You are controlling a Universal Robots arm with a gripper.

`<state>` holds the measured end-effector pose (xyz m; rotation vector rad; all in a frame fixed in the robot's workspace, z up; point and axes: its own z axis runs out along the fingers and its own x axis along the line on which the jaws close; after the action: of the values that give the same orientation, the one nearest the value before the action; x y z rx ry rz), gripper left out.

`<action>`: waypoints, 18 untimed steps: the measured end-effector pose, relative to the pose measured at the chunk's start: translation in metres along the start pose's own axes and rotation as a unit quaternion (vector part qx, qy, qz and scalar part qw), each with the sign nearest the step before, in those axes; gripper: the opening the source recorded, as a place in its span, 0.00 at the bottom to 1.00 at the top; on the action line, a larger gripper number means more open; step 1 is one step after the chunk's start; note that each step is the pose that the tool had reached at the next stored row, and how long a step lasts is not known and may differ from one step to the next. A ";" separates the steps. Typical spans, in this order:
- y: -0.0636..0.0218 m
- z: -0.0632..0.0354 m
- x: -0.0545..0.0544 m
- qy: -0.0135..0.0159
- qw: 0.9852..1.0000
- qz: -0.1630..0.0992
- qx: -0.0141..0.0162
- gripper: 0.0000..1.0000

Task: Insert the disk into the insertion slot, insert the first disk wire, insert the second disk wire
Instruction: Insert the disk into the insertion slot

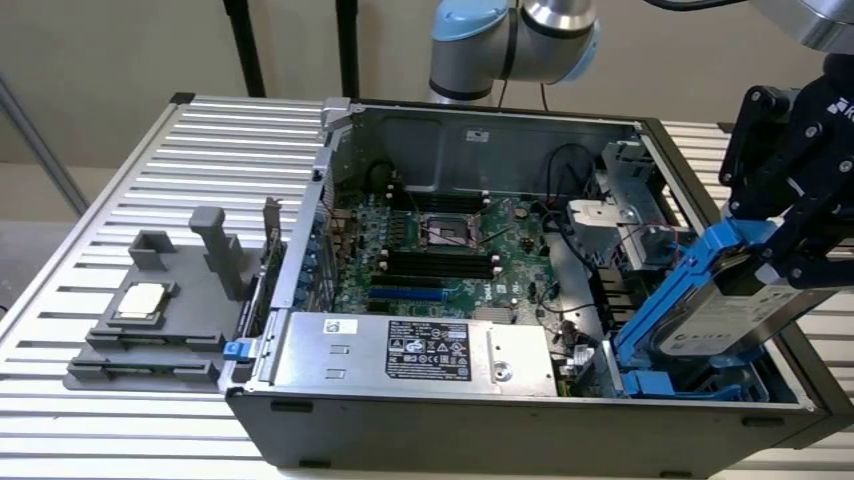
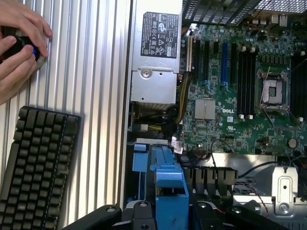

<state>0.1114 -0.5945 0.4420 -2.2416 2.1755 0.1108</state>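
My black gripper [image 1: 790, 250] is at the exterior view's right, above the case's front corner, shut on the disk [image 1: 731, 312]. The disk is a silver-grey drive in a bright blue frame. It hangs tilted, with its lower end down between the blue rails of the insertion slot [image 1: 654, 384] and its upper end still above the case rim. In the wrist view the disk's blue frame [image 2: 168, 179] stands between my fingers [image 2: 141, 213], over the blue-railed insertion slot [image 2: 140, 149]. I cannot make out the disk wires among the cables.
A silver power-supply box [image 1: 400, 350] lies beside the slot, with the green board [image 1: 447, 262] and its black socket [image 1: 447, 230] behind it. A grey fixture [image 1: 147, 340] sits on the slatted table. The wrist view shows a keyboard [image 2: 36, 167] and a person's hand [image 2: 19, 43].
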 end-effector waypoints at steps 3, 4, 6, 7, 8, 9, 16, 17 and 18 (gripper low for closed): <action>0.0000 0.0006 0.001 -0.001 1.000 0.000 0.000 0.32; 0.0000 0.0008 0.002 -0.001 1.000 0.000 0.000 0.32; 0.0000 0.0014 0.002 -0.002 1.000 0.000 0.000 0.32; 0.0000 0.0016 0.002 -0.003 1.000 0.000 0.000 0.32; 0.0000 0.0019 0.002 -0.003 1.000 0.000 0.000 0.32; -0.0001 0.0023 0.002 -0.004 1.000 0.000 0.000 0.32; -0.0001 0.0048 0.003 -0.008 1.000 0.000 0.000 0.32; -0.0001 0.0053 0.003 -0.009 1.000 0.000 0.000 0.32; -0.0001 0.0057 0.003 -0.010 1.000 0.000 0.000 0.32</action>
<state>0.1114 -0.5971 0.4361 -2.2315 2.1649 0.1318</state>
